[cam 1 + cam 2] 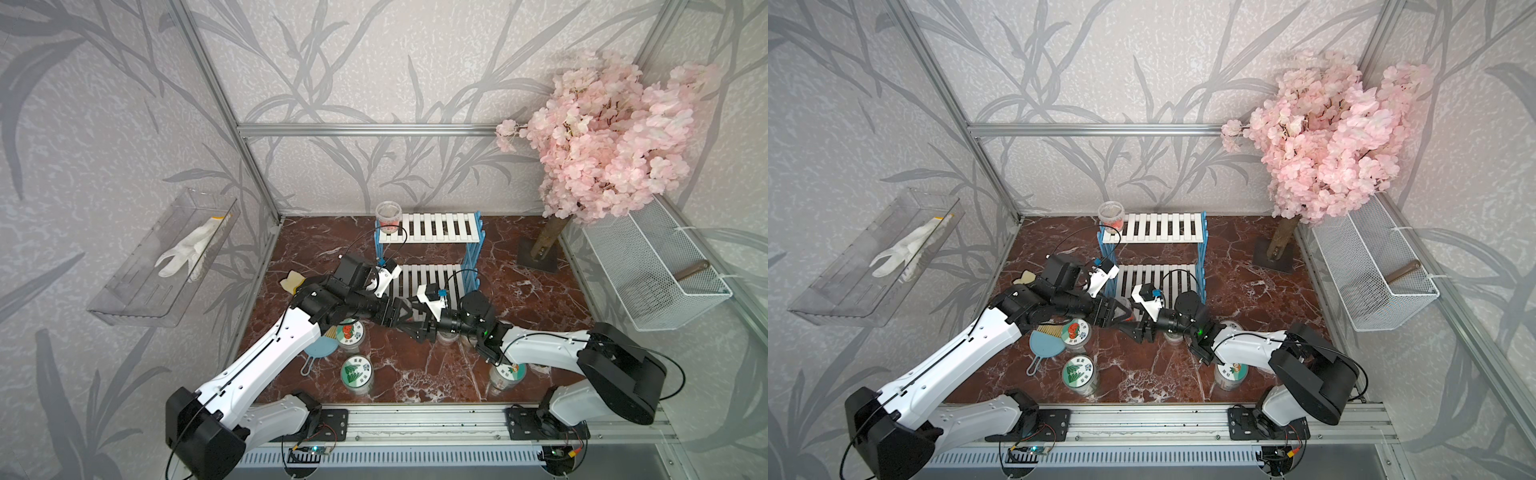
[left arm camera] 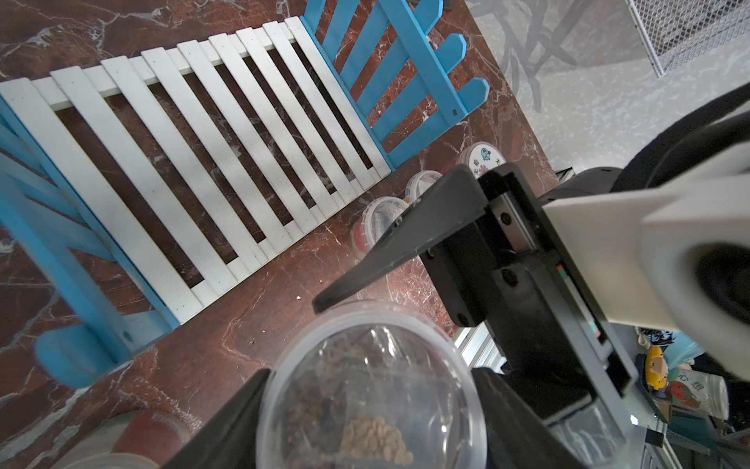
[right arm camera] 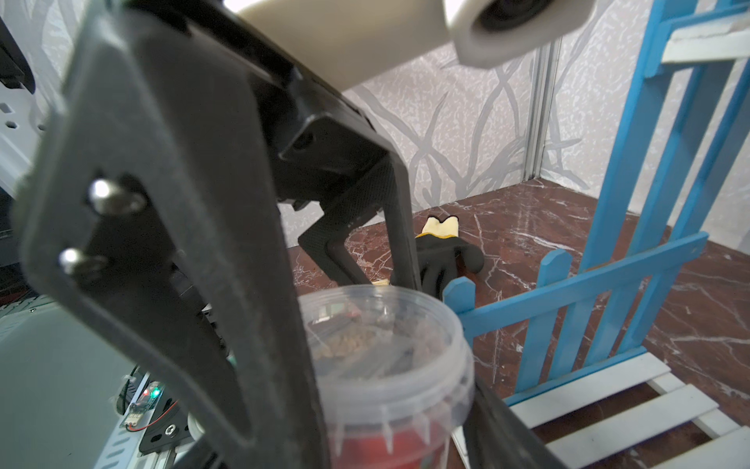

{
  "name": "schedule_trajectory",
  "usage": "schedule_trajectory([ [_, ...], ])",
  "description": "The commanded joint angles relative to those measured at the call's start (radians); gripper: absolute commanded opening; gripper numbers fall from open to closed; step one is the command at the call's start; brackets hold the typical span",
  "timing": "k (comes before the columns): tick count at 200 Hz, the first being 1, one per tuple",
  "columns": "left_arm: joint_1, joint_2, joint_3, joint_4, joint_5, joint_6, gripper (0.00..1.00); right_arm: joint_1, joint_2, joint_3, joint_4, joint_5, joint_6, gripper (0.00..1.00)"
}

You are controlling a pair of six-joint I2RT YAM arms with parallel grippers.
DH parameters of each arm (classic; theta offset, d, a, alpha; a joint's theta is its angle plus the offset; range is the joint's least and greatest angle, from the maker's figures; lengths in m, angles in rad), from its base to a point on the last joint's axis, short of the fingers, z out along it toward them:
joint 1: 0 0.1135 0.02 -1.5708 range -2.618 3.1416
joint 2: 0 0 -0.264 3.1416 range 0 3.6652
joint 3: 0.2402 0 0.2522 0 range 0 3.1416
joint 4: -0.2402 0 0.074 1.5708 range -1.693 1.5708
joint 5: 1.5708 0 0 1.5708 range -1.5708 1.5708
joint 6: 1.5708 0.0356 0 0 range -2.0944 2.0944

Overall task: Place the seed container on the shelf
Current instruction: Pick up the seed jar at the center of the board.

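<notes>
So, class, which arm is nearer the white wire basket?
Right. The right arm's elbow sits close by the basket; the left arm lies far off, along the opposite wall.

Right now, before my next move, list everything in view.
table: one, red-brown marble
shelf: one, white slats, blue sides, back centre
seed container: one, clear, red label, between both tools before the shelf
second clear container: one, top tier, left end
clear containers: two, on table by shelf's front corner
printed-lid jars: at least three, white lids, front of table
blue paddle: one, beside the jars
black glove: one, yellow cuff, table's left
white glove: one, in clear wall tray, left wall
blossom tree: one, pink, back right
wire basket: one, white, right wall, brown handle inside
left tool: one, black, closed on seed container
right tool: one, black, around it, grip unclear
</notes>
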Motion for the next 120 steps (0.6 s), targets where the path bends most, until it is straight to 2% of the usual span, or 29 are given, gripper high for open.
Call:
schedule_trajectory([
  [1,-0.004,0.001,0.054,-0.056,-0.036,0.06,0.74,0.004,-0.002,0.026,-0.038,0.006,-0.021,0.76],
  [43,-0.013,0.04,0.134,-0.176,-0.075,0.161,0.75,0.004,-0.016,0.065,-0.115,-0.004,-0.044,0.77],
  [120,-0.027,0.044,0.158,-0.194,-0.098,0.188,0.75,0.008,0.013,0.096,-0.062,-0.022,-0.036,0.77],
])
